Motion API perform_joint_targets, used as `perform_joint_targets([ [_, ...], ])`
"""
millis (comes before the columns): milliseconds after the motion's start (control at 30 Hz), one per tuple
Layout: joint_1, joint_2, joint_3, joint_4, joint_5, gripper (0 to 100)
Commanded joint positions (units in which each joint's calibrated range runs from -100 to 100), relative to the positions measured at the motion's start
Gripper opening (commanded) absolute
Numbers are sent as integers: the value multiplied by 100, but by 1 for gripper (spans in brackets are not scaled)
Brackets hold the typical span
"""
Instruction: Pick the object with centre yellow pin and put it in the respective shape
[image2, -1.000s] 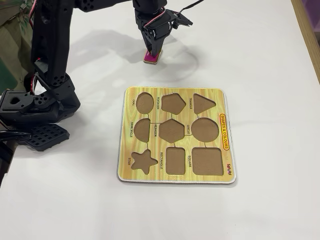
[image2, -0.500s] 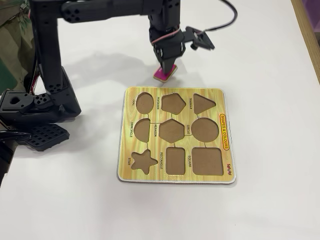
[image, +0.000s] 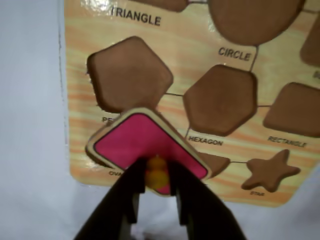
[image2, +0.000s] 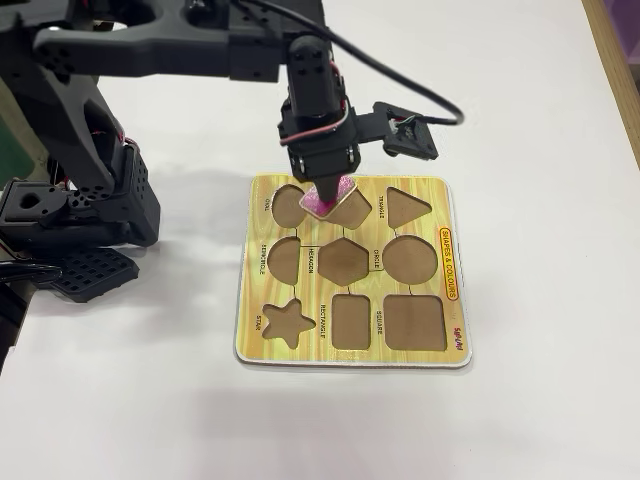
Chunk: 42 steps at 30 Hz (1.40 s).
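Observation:
My gripper (image: 157, 170) is shut on the yellow pin (image: 157, 176) at the centre of a pink piece with a pale wooden rim (image: 142, 140). The piece hangs tilted just over the wooden shape board (image: 200, 42), covering part of the oval recess and overlapping the lower edge of the pentagon recess (image: 129, 74). I cannot tell whether it touches the board. In the fixed view the gripper (image2: 322, 190) holds the pink piece (image2: 322, 203) between the oval recess (image2: 285, 205) and the pentagon recess (image2: 352, 208), at the board's far edge.
The board (image2: 262, 350) lies on a white table, and its other recesses show no pieces: hexagon (image: 220, 99), circle (image: 252, 17), rectangle (image: 295, 110), star (image: 271, 171). The arm's base (image2: 80, 210) stands to the left in the fixed view.

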Motion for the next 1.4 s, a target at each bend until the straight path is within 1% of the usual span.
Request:
perform_joint_targets([
  [0,505,-294,-27,22,437,1],
  [233,1452,-302,162,-64,1358,1],
  [433,2048,-302,773,-125,1870,1],
  [600,2478,-302,746,-410,2524,1],
  [767,2683,-252,728,-695,2854,1],
  [933,2683,-202,710,-954,3011,1],
  [1067,2800,-177,243,-1006,3340,1],
  [1300,2966,510,-315,-928,3387,1],
  [1367,2966,560,-513,-928,3534,1],
])
